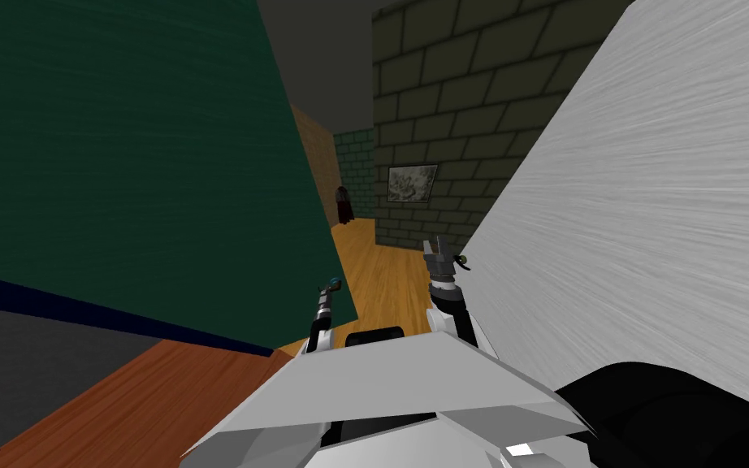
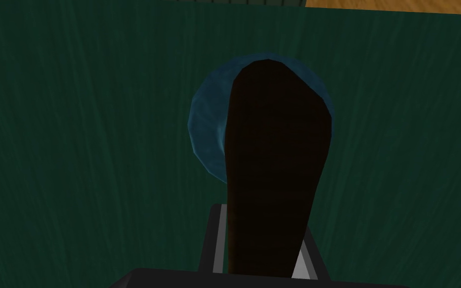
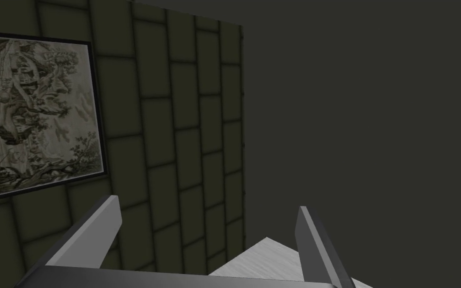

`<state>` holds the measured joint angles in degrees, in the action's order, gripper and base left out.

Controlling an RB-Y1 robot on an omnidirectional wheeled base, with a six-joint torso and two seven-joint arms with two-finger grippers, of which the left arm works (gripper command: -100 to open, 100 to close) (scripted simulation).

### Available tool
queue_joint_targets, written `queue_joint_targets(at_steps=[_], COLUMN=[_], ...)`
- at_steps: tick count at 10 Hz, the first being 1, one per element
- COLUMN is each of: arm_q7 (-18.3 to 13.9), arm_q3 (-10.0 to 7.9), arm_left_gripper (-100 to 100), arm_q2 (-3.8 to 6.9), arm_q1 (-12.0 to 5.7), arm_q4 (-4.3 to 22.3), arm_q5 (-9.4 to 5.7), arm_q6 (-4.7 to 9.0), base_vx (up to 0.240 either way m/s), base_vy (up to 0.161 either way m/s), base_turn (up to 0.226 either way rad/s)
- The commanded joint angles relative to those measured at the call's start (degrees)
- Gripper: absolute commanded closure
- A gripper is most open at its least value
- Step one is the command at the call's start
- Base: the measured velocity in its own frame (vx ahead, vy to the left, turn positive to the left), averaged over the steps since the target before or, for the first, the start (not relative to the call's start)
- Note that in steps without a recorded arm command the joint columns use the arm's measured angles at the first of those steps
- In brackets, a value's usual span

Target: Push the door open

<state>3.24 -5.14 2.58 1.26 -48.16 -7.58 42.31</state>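
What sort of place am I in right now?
Probably a house hallway: a green door stands on the left with its handle in the left gripper, a wood floor runs ahead, and a framed picture hangs on a block wall.

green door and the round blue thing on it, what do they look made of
The door looks like wood stained matte dark green: faint vertical grain streaks. The blue round knob, behind the dark brown handle, looks mottled, maybe glass or ceramic; unclear.
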Motion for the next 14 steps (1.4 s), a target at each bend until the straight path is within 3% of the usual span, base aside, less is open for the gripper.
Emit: queue_joint_targets(at_steps=[1,2,7,14], arm_q7=[0.0,0.24,0.93,2.41], arm_q3=[0.0,-0.92,-3.12,-7.82], arm_left_gripper=[100,100,100,100], arm_q2=[0.0,0.67,1.76,2.67], arm_q1=[0.0,-0.07,-0.14,-0.28], arm_q4=[0.0,0.01,0.22,0.65], arm_q5=[0.0,-0.46,-1.58,-3.98], arm_q6=[0.0,0.09,0.2,0.44], base_vx=[0.081,0.097,0.183,0.213], base_vy=[-0.018,-0.023,-0.024,-0.033], base_turn=[0.028,0.045,0.035,0.06])
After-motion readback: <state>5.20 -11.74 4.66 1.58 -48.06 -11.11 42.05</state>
